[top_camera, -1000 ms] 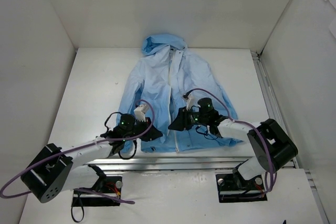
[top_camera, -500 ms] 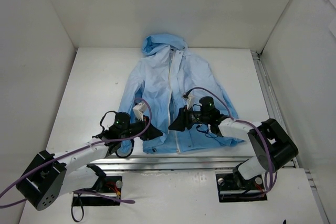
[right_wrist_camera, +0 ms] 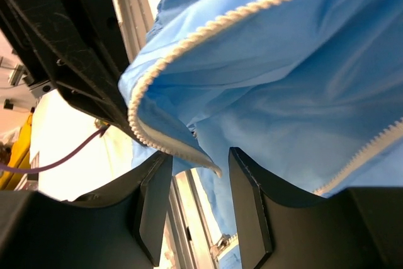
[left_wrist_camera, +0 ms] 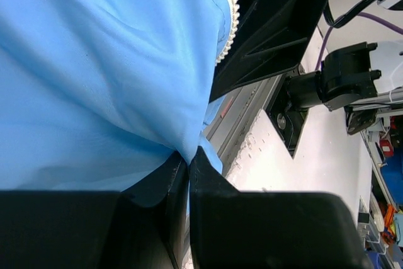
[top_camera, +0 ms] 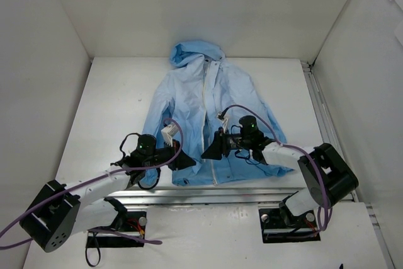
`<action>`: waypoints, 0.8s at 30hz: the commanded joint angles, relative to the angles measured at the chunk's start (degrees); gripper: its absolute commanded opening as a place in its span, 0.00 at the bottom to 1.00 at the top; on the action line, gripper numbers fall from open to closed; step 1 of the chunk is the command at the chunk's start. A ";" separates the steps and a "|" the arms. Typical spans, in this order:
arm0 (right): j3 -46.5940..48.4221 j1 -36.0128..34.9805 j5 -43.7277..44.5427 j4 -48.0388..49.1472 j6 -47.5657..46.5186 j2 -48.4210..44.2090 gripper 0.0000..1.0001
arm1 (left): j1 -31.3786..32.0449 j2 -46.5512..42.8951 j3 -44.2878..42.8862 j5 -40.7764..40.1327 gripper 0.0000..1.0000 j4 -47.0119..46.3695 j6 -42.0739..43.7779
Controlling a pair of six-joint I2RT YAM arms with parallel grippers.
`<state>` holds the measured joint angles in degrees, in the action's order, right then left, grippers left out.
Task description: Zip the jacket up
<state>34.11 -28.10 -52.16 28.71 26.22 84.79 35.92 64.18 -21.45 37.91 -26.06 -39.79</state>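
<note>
The light-blue hooded jacket lies flat on the table, hood at the far end, with its white zipper strip running down the middle. My left gripper is at the hem left of the zipper, shut on a fold of the jacket's fabric, pinched at the jaw tips. My right gripper is at the hem by the zipper and open. A lifted zipper edge hangs between its fingers. The jacket fills much of the rest of that view.
An aluminium rail runs along the table's near edge just below the hem. It also shows in the left wrist view. White walls enclose the table on three sides. The right gripper body sits close to the left jaws.
My left arm has swung a little to the left while its jaws stay at the hem. My right gripper has shifted slightly toward the hem near the zipper.
</note>
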 commanded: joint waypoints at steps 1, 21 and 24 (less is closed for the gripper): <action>2.54 -0.90 -3.65 5.39 -1.34 -1.74 0.38 | -0.15 0.33 -3.68 3.66 0.00 -5.75 1.47; 7.54 -0.38 -0.75 -2.41 -0.28 -5.60 0.00 | -5.16 -8.19 -12.47 -11.79 0.84 24.89 5.61; 10.09 -0.73 -0.66 -7.52 -2.22 -5.87 0.00 | -5.16 -11.18 -15.36 -15.32 0.90 28.78 1.83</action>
<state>39.72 -28.84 -53.32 23.51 25.96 81.56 31.00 55.88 -32.14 28.38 -3.44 -35.57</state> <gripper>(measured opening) 0.022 0.892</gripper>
